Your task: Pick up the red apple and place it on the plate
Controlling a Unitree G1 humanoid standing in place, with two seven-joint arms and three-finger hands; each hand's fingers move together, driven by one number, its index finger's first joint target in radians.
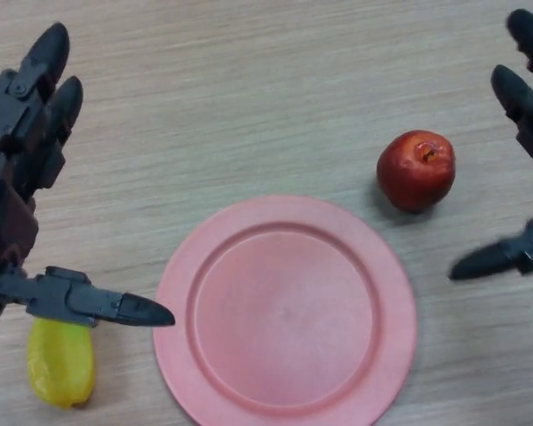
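R hand (531, 133) fingers (518, 93) spread wide, thumb well apart below them, holding nothing. Red apple (416, 169) sits upright on the table, left of the R fingers, near but not touching, stem dimple up. L hand (22, 169) also splayed wide, empty; thumb tip just short of the pink plate (182, 293) rim. Yellow fruit-like obj (61, 362) lies under the L thumb. Apple just off the plate's upper-R edge, narrow gap. Surface: light wood-grain table (249, 98), bare w/ open room beyond both hands' fingertips.
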